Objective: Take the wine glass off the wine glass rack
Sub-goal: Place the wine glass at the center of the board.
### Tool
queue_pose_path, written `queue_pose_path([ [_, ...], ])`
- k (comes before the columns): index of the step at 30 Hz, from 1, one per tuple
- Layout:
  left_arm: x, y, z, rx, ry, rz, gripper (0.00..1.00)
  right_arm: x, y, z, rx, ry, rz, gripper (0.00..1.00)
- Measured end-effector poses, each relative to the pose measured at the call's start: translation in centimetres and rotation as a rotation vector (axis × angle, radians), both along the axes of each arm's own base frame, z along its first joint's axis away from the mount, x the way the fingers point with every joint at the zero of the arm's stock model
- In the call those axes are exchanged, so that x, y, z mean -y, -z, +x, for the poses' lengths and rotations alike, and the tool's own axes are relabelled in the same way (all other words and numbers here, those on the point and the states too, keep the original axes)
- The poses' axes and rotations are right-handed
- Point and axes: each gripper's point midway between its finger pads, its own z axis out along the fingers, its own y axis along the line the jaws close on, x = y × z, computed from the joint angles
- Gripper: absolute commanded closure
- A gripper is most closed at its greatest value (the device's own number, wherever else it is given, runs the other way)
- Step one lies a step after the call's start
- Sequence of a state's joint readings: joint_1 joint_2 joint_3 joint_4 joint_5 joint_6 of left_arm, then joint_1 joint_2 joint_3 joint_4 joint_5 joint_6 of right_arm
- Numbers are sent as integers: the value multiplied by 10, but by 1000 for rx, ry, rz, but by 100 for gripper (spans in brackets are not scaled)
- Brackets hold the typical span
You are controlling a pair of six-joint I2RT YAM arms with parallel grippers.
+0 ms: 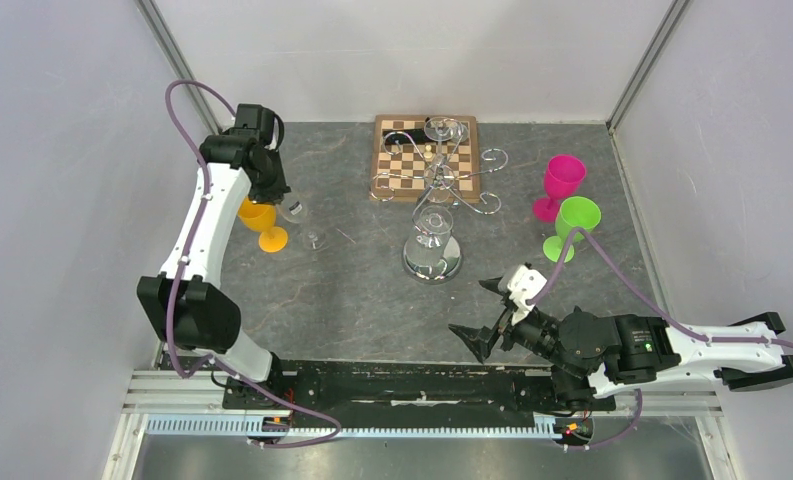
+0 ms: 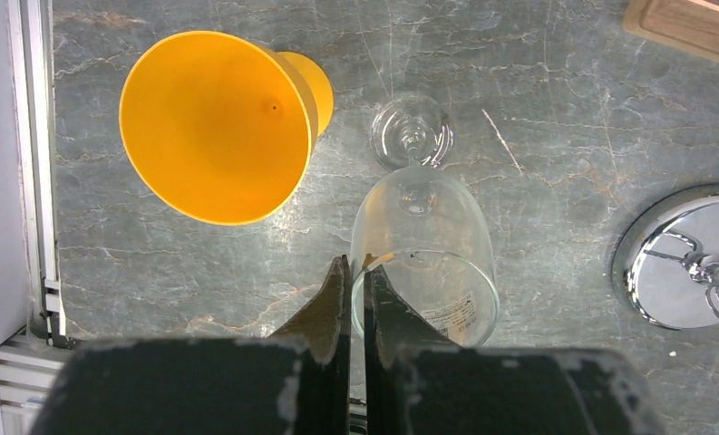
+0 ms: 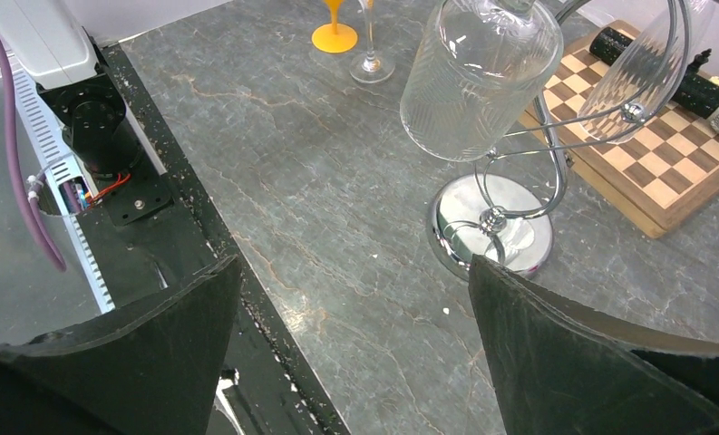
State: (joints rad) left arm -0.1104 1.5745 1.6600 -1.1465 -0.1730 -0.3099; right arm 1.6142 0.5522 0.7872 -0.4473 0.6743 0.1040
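A grey, marble-veined surface [image 1: 352,300] lies inside a pale-walled booth. Near the middle of the top view stands the wine glass rack [image 1: 432,262]. Its round mirrored base sits toward the lower centre, and its curled wire arms reach up the frame over a wooden chessboard [image 1: 402,165]. A ribbed glass [image 3: 478,77] hangs bowl-down from one hook above the base. A second glass [image 3: 641,82] hangs from another arm over the chessboard.

At the upper left of the top view, the left claw [image 2: 355,265] is pressed together on the rim of a clear wine glass [image 2: 423,263], pinching the thin wall between its fingers. This glass is off the rack and well apart from it, near the left edge of the surface. Its foot points toward the top of the left wrist view; whether the foot rests on the surface is hard to tell from here. Just beside it, to the left in the frame, an orange goblet [image 2: 210,127] stands upright.

At the lower right of the top view, the right claw [image 1: 469,307] is spread wide and empty. It is high over the surface and pointed toward the rack's base, but apart from it. A pink goblet [image 1: 562,180] and a green goblet [image 1: 575,222] stand side by side at the right.
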Motion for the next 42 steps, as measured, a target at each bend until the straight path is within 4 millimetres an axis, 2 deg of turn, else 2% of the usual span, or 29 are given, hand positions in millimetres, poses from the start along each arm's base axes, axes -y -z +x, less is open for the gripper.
queue_pose_path([
  [6, -2, 12, 4, -39, 12, 16, 98, 1, 3, 0, -12, 8, -3, 2],
  [10, -3, 12, 8, -38, 16, 22, 95, 4, 8, 2, -23, 26, -18, 2],
  [12, -3, 12, 8, -39, 18, 23, 89, 6, 10, 4, -28, 44, -25, 2],
  [16, -3, 12, 8, -41, 22, 25, 69, 12, 14, 7, -43, 76, -29, 2],
  [18, -2, 10, 9, -36, 26, 24, 63, 14, 15, 7, -50, 82, -28, 2],
  [27, 1, 3, 12, -14, 43, 6, 50, 25, 27, 16, -105, 201, -29, 2],
  [31, 3, -3, 15, 2, 53, 0, 39, 32, 33, 23, -138, 297, -46, 2],
  [35, 8, -13, 15, 29, 69, -27, 36, 40, 25, 26, -165, 348, -15, 2],
  [42, 22, -45, 4, 114, 116, -95, 35, 49, -17, 27, -160, 323, 77, 2],
])
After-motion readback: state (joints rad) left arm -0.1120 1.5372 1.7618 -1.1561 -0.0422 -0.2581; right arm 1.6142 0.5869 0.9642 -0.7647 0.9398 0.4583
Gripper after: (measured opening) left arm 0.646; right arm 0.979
